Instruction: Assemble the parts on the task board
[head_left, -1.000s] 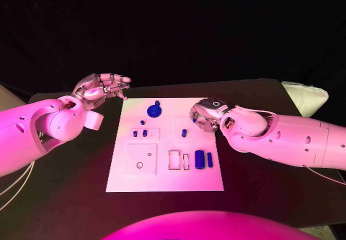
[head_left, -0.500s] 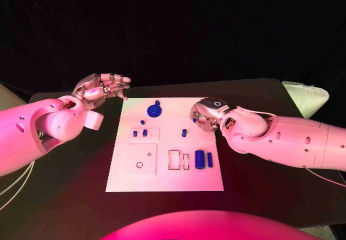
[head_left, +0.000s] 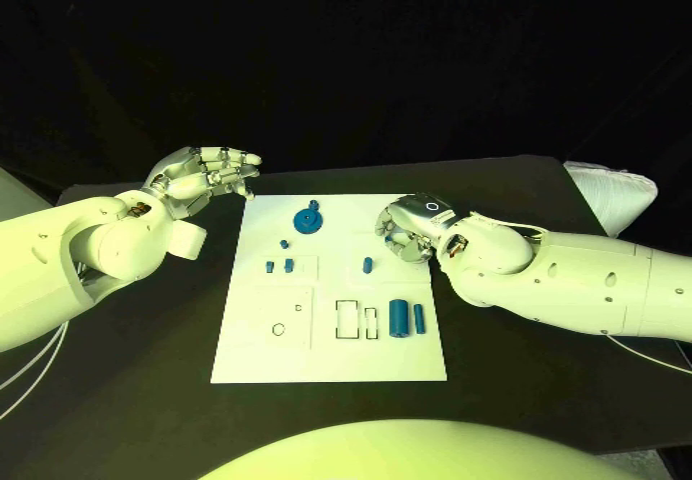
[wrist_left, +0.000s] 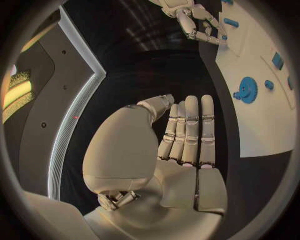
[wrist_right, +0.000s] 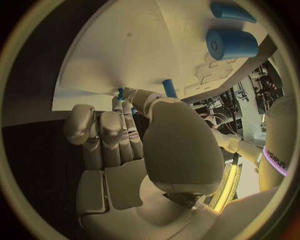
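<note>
A: Board position?

B: The task board (head_left: 329, 360) is seen flat at the middle of the black table (head_left: 130, 400), its long axis running away from the robot. A blue gear (head_left: 307, 220) with a small peg just beside it is noted near the far edge; the same gear is visible in the left wrist view (wrist_left: 247, 90).

A: The loose parts?

B: A thick blue cylinder (head_left: 398, 318) and a thinner blue pin (head_left: 420, 319) are seen side by side toward the near right of the board, both lying with long axes pointing away from the robot. Both are well apart from the right hand, on its near side. A short blue peg (head_left: 368, 265) is seen just beside that hand, toward the board's middle.

A: Right hand?

B: The right hand (head_left: 408, 230) is held over the board's far right corner, fingers curled down toward the plate. In the right wrist view the fingertips (wrist_right: 125, 95) are close to a small blue piece; whether it is pinched cannot be told.

A: Left hand?

B: The left hand (head_left: 202, 175) is held off the board, beyond its far left corner. Its fingers (wrist_left: 190, 130) are straight and side by side, nothing in them. The gear lies well apart from it.
</note>
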